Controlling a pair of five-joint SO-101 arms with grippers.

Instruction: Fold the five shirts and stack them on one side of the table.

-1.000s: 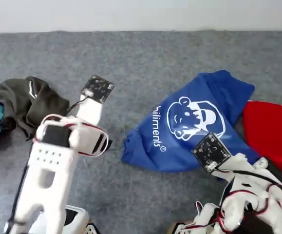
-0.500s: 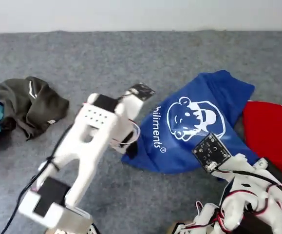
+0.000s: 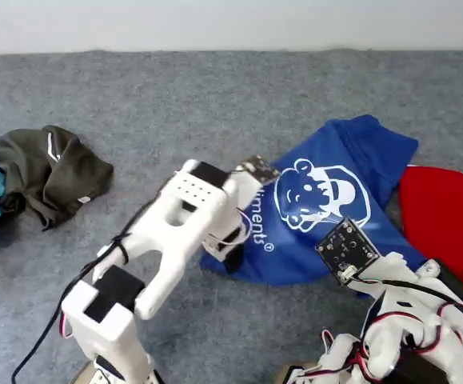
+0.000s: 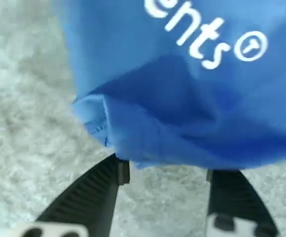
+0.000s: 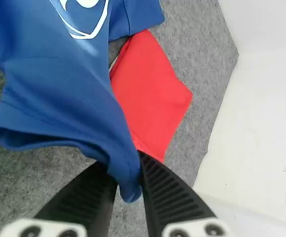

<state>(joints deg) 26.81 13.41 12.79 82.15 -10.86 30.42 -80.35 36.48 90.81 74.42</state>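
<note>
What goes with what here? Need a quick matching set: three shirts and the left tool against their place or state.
Column 1
1. blue shirt
2. red shirt
3. dark shirt
4. left tool

Column 2
A. lies flat, at the right in the high view
B. open, at a blue hem
C. pinched in the right tool
D. crumpled, at the left in the high view

Pairs: 1-C, 2-A, 3-D, 4-B
</note>
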